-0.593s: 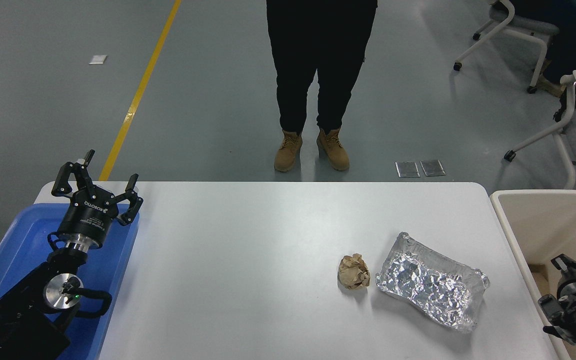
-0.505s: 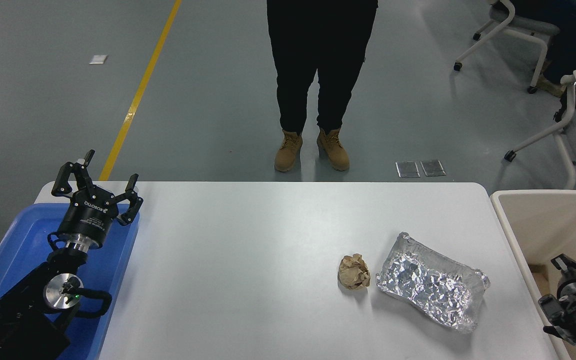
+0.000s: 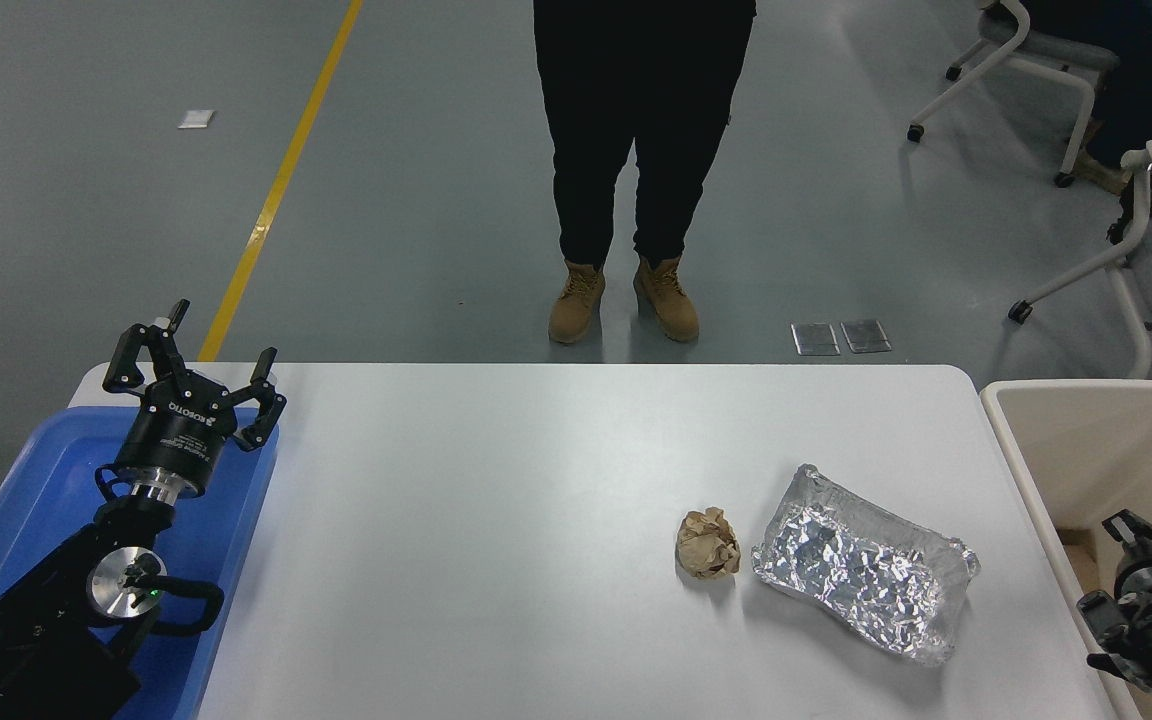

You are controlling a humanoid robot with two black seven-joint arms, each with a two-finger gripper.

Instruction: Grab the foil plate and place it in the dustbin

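Observation:
The foil plate [image 3: 864, 577] lies on the white table [image 3: 496, 500] at the right front, crinkled and shiny, open side up. The cream dustbin [image 3: 1086, 440] stands just off the table's right edge. My right gripper [image 3: 1141, 585] sits at the lower right corner over the dustbin's near part, to the right of the foil plate and apart from it; only part of it shows. My left gripper [image 3: 194, 370] is parked at the lower left, open and empty, above the blue tray [image 3: 26, 490].
A small crumpled brown paper ball [image 3: 708, 543] lies just left of the foil plate. A person in black trousers and tan boots [image 3: 626, 300] stands at the table's far side. Office chairs [image 3: 1116, 200] stand at the far right.

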